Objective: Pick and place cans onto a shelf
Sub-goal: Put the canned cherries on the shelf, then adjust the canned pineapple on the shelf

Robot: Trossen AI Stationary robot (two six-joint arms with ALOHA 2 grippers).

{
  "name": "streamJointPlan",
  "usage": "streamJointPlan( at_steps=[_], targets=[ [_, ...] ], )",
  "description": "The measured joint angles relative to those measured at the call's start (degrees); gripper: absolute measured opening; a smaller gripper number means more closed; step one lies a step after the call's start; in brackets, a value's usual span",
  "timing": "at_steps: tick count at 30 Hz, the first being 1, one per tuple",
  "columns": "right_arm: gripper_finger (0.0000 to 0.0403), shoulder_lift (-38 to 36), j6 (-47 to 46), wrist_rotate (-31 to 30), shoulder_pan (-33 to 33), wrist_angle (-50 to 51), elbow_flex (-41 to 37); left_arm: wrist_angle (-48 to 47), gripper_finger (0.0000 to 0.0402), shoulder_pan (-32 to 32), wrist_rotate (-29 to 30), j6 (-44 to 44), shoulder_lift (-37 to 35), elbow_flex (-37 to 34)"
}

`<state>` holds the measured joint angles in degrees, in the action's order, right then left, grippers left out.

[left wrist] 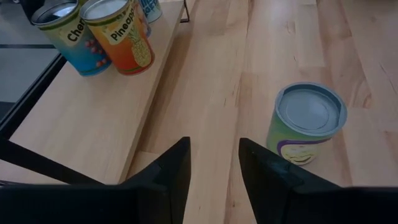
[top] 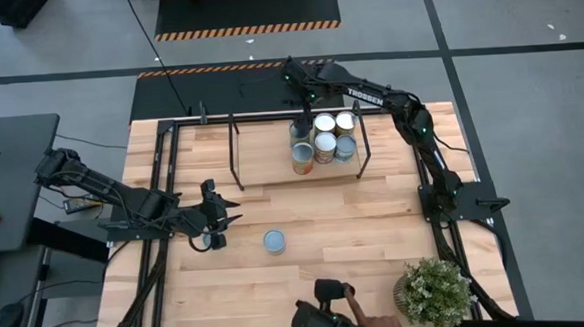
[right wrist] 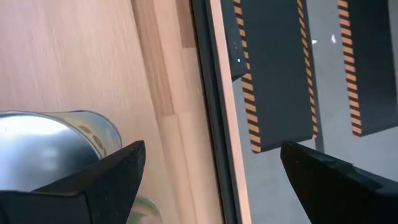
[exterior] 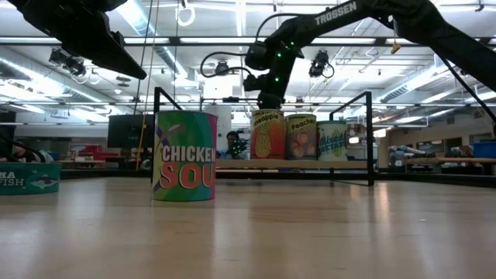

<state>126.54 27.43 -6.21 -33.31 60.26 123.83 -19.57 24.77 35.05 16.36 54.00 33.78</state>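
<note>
A blue-grey-topped green soup can (top: 274,242) stands alone on the butcher-block tabletop (top: 356,230), well apart from the light wooden black-framed shelf (top: 262,165) holding six cans (top: 322,142). Beside the lone can the left gripper (top: 223,215) has fingers partly open; above the shelf's cans the right gripper (top: 302,111) is spread.

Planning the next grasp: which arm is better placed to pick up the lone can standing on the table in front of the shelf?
Left. Its partly open gripper sits beside the grey-topped can on the tabletop; the right gripper is over the light wooden shelf.
</note>
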Motion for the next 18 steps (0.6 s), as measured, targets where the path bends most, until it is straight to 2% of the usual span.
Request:
streamJointPlan(
  at_steps=[7, 12, 18],
  targets=[
    [0.0381, -0.07, 1.39, -5.65, 1.32, 1.23, 3.64, -0.02, 0.0142, 0.00, -0.02, 0.02, 0.00, 0.00],
    [0.0381, -0.22, 0.65, -0.20, 4.76, 1.94, 6.56, 0.00, 0.0142, 0.00, -0.03, 0.00, 0.00, 0.00],
    [0.0381, -0.20, 0.58, -0.37, 11.60, 4.18, 6.51, -0.01, 0.0142, 0.00, -0.04, 0.02, 0.00, 0.00]
  ],
)
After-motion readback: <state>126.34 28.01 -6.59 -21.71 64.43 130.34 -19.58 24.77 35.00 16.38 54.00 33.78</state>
